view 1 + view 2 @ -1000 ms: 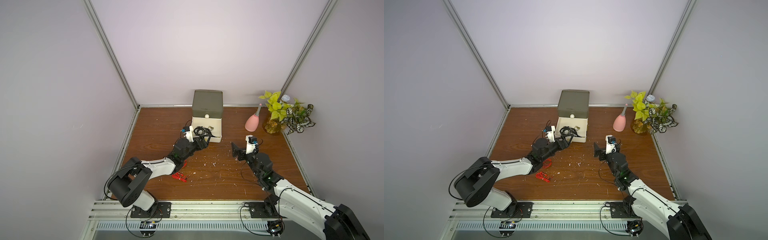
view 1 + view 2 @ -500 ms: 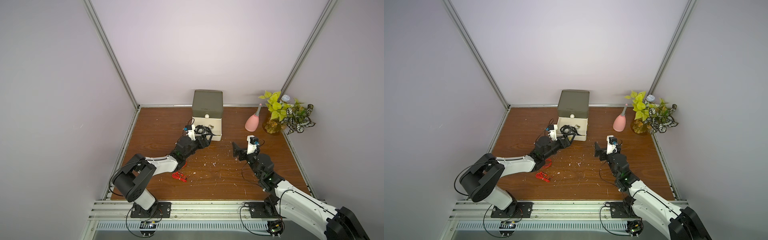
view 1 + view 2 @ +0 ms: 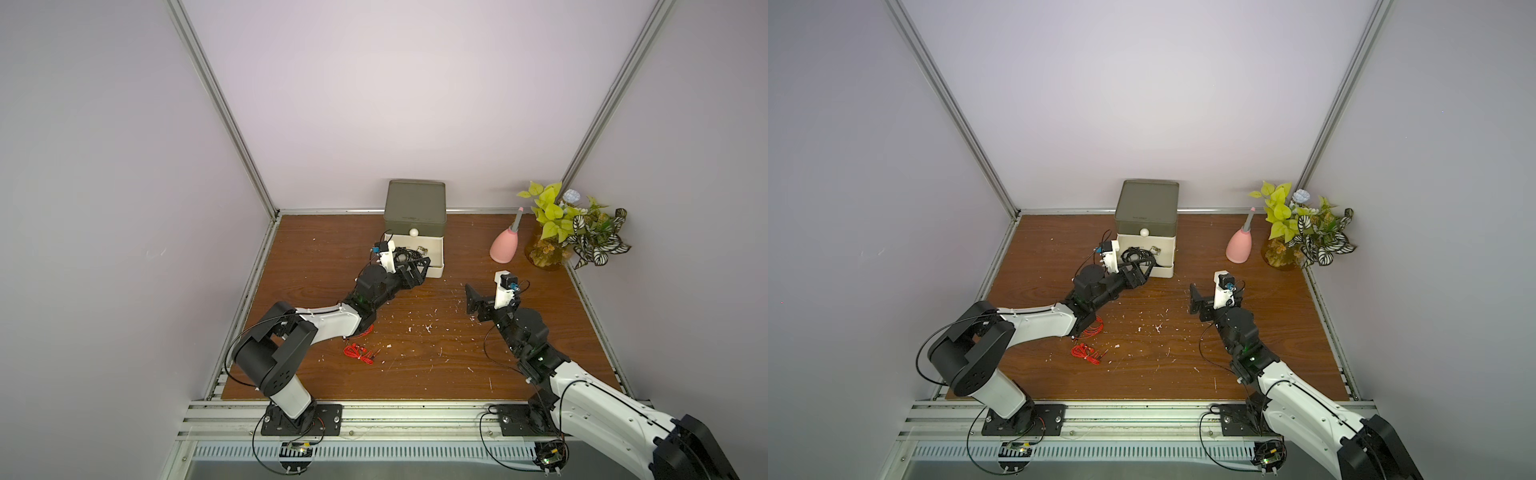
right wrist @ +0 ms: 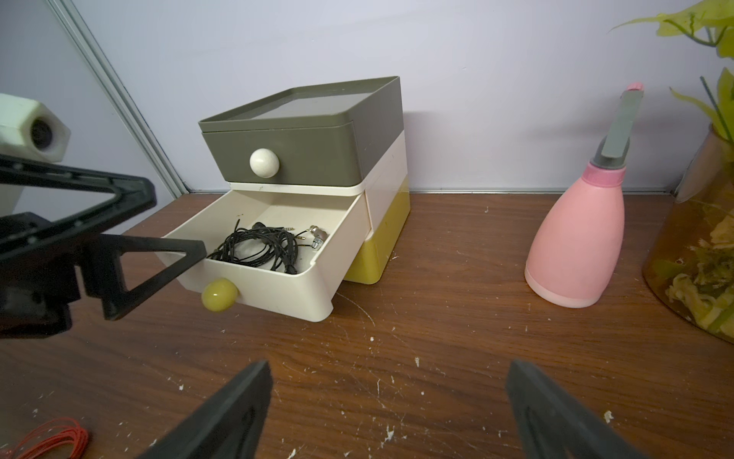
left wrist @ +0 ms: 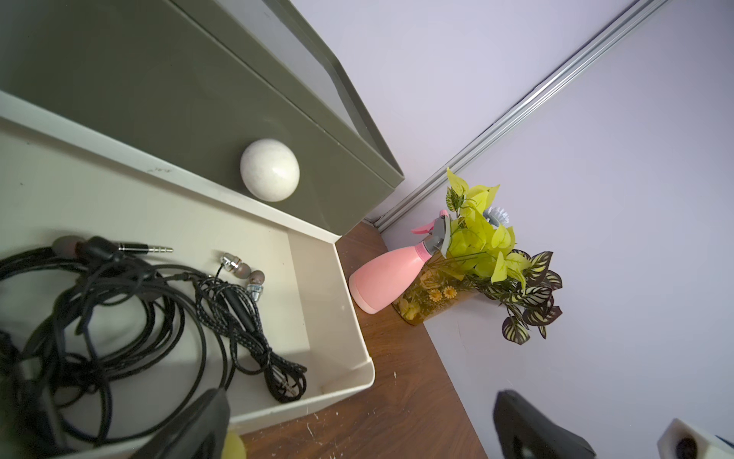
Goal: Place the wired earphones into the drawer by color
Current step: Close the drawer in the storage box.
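Jaws spread on both: left gripper [image 3: 415, 270] at cream drawer [image 4: 278, 286], black earphones [image 4: 258, 246] inside; right gripper [image 3: 473, 299] apart. Probably closing next, so push the front squarely.

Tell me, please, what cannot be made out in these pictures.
- Olive-grey drawer: shut, contents hidden in every view.
- Yellow drawer: knob and contents hidden behind the open cream drawer, right wrist view.
- One red earphone bundle: partly under the left arm, top views.
- Black earphones: tangled, count unclear.

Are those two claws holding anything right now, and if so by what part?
Nothing is held. The left gripper stands open at the cream drawer, where the black earphones lie inside; the right gripper hangs open above the table.
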### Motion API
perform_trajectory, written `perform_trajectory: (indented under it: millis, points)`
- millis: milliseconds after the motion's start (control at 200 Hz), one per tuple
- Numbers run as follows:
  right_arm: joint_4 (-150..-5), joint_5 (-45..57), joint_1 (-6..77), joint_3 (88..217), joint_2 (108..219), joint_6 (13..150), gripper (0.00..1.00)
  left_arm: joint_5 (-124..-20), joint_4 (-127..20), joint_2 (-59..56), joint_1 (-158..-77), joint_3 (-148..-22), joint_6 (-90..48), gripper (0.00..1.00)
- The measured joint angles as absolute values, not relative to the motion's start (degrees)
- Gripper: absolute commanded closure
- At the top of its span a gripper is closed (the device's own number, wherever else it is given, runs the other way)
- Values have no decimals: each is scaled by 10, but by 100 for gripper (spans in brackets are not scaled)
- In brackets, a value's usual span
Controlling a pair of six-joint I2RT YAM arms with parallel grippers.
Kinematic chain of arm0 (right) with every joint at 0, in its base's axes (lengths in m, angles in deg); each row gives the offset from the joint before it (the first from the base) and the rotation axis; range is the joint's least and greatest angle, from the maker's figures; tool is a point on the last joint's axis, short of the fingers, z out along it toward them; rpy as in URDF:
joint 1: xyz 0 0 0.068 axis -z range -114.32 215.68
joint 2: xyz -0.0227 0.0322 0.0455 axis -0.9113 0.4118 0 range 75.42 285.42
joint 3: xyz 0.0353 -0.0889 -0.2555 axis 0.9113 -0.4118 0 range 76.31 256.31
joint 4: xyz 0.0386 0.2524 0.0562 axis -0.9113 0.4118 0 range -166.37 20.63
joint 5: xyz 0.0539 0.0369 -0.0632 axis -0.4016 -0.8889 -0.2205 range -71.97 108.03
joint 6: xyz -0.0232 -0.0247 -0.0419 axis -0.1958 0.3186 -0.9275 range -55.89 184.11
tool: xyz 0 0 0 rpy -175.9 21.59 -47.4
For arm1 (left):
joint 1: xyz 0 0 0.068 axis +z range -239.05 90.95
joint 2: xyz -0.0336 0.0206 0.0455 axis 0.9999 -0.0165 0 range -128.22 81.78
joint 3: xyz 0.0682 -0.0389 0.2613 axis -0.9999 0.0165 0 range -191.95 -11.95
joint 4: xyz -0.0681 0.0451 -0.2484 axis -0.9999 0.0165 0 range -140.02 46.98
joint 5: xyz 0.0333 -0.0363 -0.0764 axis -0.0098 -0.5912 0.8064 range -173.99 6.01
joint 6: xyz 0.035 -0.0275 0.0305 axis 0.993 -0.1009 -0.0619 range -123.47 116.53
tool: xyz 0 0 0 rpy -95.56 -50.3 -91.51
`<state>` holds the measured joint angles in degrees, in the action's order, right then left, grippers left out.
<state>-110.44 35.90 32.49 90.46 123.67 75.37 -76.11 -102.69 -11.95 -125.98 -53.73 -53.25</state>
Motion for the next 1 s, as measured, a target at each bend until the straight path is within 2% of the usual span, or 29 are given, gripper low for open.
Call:
perform_trajectory:
  millis: [380,616,1001]
  points:
    - [-1105,361,325,905,1235,753,1,-752,-1024,-123,-1254,-545,-525,0]
    - [-1105,360,325,905,1235,752,1,-743,-1010,-84,-1254,-541,-524,0]
    - [-1105,360,325,905,1236,750,1,-737,-973,-53,-1254,-490,-529,0]
